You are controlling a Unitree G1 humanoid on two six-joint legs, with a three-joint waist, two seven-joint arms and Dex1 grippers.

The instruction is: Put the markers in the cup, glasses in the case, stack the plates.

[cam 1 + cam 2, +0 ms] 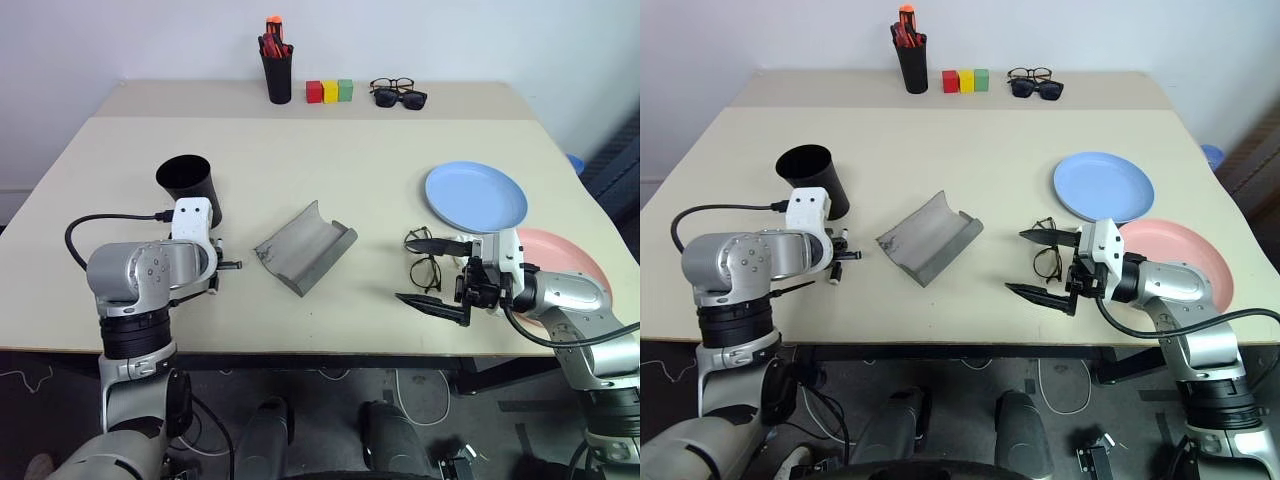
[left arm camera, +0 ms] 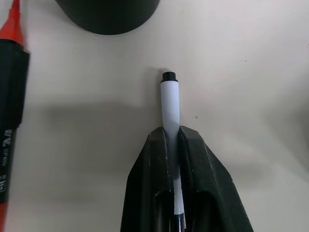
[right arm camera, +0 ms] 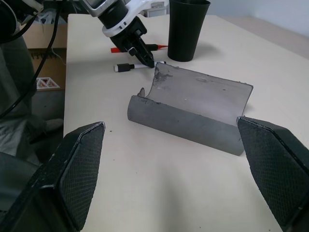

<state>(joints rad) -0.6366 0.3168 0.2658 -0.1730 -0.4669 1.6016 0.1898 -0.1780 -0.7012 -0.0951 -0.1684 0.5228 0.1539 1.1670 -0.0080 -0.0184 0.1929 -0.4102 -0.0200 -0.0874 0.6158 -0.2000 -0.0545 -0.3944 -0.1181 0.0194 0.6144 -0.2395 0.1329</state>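
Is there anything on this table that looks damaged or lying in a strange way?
Yes. The grey case lies opened flat like a trough mid-table, with scuffed, frayed-looking spots at one end. The wire-framed glasses lie loose beside the open right gripper. Nothing is spilled.

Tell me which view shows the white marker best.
The left wrist view: the white marker lies on the table, pinched between the shut left gripper fingers. The right wrist view shows it smaller, beside the red marker. In the eye views that arm covers most of it.
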